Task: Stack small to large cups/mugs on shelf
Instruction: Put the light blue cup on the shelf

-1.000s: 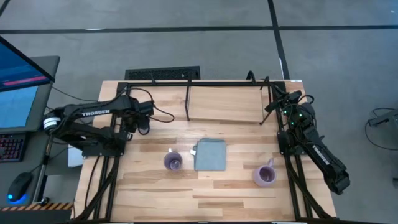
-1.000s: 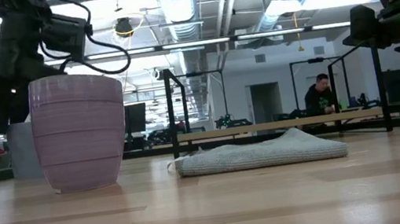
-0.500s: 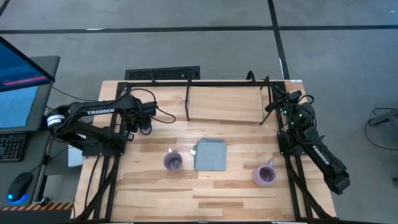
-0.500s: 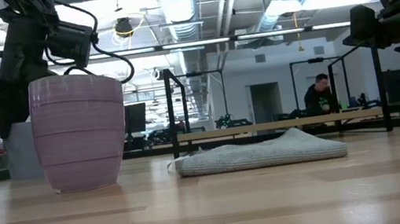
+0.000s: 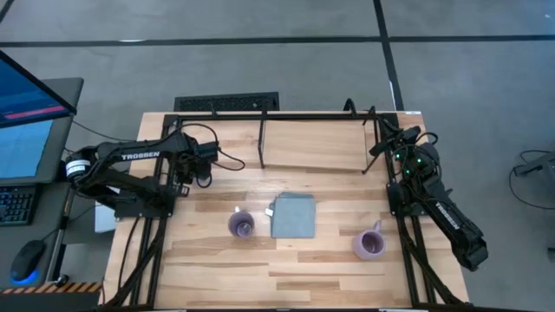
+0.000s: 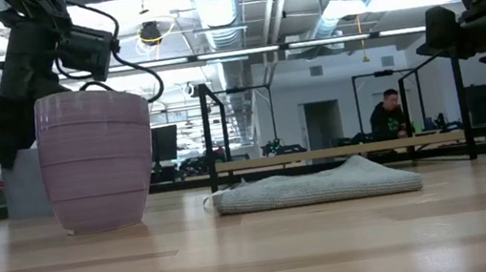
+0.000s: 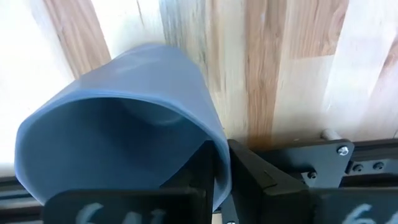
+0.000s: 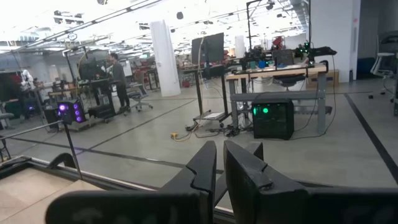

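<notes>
The blue mug (image 7: pixel 118 130) fills the left wrist view, and my left gripper (image 7: pixel 219 155) is shut on its rim. From above, the left gripper (image 5: pixel 184 173) hides this mug near the table's left edge. In the low view the blue mug (image 6: pixel 24 188) stands behind a purple mug (image 6: pixel 97 158). Two light purple mugs (image 5: pixel 241 225) (image 5: pixel 368 244) stand upright on their bases on the table. The shelf (image 5: pixel 312 143), a wooden board in a black rod frame, sits at the far side. My right gripper (image 5: pixel 386 147) waits slightly open, raised by the shelf's right end. My left gripper pinches the blue mug's rim wall (image 7: pixel 217 140), with one finger (image 7: pixel 199 171) inside the mug and the other finger (image 7: pixel 252 174) outside. It comes from above, pointing down. In the low view the mug's base seems to rest on the table.
A flat grey-blue cloth square (image 5: pixel 293 215) lies between the two purple mugs. The black rod frame (image 5: pixel 217 117) runs along the table's far edge. A monitor (image 5: pixel 26 113) stands left of the table. A person (image 6: pixel 385 119) sits far behind in the room.
My left arm has barely moved and kept its hold on the blue mug. The mug's base stays at table level in the low view.
</notes>
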You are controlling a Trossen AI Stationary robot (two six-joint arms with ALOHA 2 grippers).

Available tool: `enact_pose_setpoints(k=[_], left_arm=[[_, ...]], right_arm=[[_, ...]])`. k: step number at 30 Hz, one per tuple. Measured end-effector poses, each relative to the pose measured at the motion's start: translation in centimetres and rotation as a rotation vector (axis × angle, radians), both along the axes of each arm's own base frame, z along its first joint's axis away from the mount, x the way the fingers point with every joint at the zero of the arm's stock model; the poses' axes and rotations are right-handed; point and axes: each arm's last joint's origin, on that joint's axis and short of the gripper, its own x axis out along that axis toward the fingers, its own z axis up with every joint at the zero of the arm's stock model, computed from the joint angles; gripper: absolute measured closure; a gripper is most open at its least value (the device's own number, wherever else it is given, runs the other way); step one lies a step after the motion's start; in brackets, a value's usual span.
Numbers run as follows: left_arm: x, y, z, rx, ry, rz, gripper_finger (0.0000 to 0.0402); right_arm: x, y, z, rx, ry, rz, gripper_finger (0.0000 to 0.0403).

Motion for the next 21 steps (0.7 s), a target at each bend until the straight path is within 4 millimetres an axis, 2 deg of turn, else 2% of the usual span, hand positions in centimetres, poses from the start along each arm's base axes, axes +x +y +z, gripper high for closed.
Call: enact_pose_setpoints(k=[13, 21], left_arm=[[0.26, 0.12, -0.02, 0.056, -0.024, 0.232, 0.0387], [0.64, 0.29, -0.02, 0.076, -0.065, 0.286, 0.0387]], right_arm=[[0.00, 0.00, 0.01, -0.001, 0.000, 0.000, 0.0347], [0.00, 0.00, 0.01, 0.000, 0.000, 0.000, 0.0347]])
